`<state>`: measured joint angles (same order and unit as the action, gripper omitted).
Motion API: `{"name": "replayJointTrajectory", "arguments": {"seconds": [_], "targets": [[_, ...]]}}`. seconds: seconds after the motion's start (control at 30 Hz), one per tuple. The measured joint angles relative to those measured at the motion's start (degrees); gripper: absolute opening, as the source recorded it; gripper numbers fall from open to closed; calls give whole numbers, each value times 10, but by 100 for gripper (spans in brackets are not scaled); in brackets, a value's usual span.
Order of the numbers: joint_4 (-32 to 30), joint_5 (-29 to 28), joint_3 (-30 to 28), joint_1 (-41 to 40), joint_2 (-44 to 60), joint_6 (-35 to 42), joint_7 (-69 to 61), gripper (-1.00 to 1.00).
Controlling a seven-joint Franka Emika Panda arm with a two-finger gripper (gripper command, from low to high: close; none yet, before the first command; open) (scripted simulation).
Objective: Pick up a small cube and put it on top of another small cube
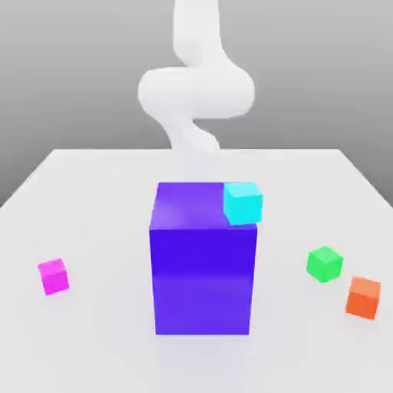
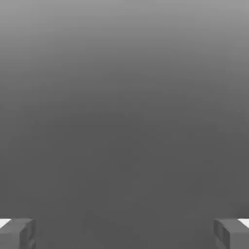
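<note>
Magenta cube [image 1: 53, 276] sits alone on the white table [image 1: 92, 338], toward the exterior view's left and well apart from everything else, with open space around it. Green cube [image 1: 325, 263], its destination by the task, lies on the table toward the exterior view's right, with an orange cube [image 1: 363, 297] near it but not touching. Between the two stands a tall blue-purple block [image 1: 203, 261], and a cyan cube [image 1: 242, 203] rests on the block's top at the corner toward the exterior view's right. My reading: the block and the spare cubes are there as distractors, and the block stands across the straight line from pickup to target, so a carry would likely need to go over or around it. White arm [image 1: 196, 92] rises behind the block, folded up well above the table. Gripper [image 2: 124, 233] in the hand view shows its two grey fingertips [image 2: 17, 233] spread wide at opposite edges, nothing between them, looking out at plain grey background rather than at any cube; probably a resting pose with the approach not yet begun. Nothing is stacked on the green cube yet. No brands, labels or writing on any cube, the block, the table or the arm
</note>
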<state>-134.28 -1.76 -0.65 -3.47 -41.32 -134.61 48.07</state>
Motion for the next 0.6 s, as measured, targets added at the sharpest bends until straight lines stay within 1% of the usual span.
{"name": "replayJointTrajectory", "arguments": {"seconds": [0.17,0.37,0.5,0.6], "targets": [[-51,-32,-21,-70,92,-57,43,0],[-110,-60,-62,-144,199,-124,85,0],[-150,-66,-97,-187,270,-169,104,0],[-180,-58,-127,-214,324,-204,110,0]]}}
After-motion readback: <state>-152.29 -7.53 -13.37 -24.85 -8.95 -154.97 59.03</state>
